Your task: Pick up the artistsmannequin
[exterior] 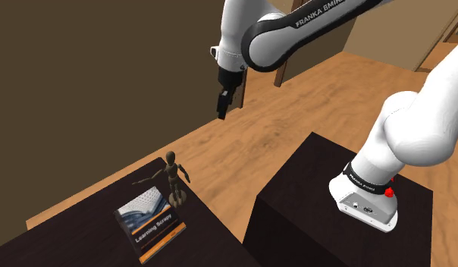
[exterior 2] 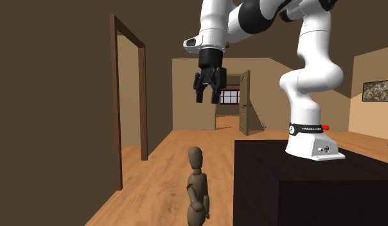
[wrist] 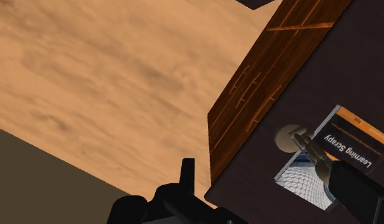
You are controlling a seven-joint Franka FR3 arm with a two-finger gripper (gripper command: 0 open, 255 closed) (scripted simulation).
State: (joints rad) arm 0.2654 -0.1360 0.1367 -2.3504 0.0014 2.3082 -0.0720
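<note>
Mannequin [exterior: 172, 178] matt brown; table [exterior: 61, 239] dark wood (side panel [wrist: 248, 95] shows grain); floor [exterior: 235, 152] wooden

The white arm of glossy rounded links [exterior: 417, 129] has dark grey joint bands, one with white FRANKA EMIKA lettering [exterior: 318, 15], an all-black two-finger gripper [exterior 2: 207, 99] high above the dark box stand [exterior: 311, 197], and on that stand a white flanged base [exterior 2: 313, 146] with a black collar [exterior: 369, 176] and a red dot [exterior: 389, 192].

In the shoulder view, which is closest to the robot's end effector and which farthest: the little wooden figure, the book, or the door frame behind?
From the black end effector:
1. Brown wooden mannequin, standing lower down on the dark table.
2. Blue-grey and orange book, lying just past the mannequin.
3. Brown door frame, far off at the back.
</note>
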